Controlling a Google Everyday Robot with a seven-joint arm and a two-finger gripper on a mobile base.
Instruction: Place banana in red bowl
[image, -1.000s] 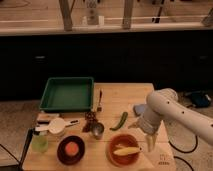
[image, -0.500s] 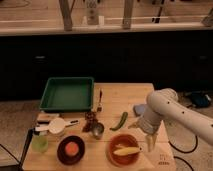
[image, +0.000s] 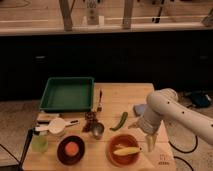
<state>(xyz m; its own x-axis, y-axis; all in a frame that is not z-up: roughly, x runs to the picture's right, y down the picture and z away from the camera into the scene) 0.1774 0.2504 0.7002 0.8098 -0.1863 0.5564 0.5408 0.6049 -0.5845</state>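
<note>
Wooden tabletop (image: 120, 97) carries, from the left, a green rectangular tray (image: 67, 93), a dark bowl with an orange centre (image: 70, 149), a small metal cup (image: 97, 130) and a green curved chili pepper (image: 119, 120), then the round orange-red bowl (image: 123, 149) near the front edge, with the small pale-yellow banana (image: 126, 150) lying inside it. Just right of that bowl's rim the white arm's gripper (image: 150, 144) points down, holding nothing; it is parted wide. By my judgement the placing step is done, and the next move only calls for lifting the arm clear without nudging the bowl.
</note>
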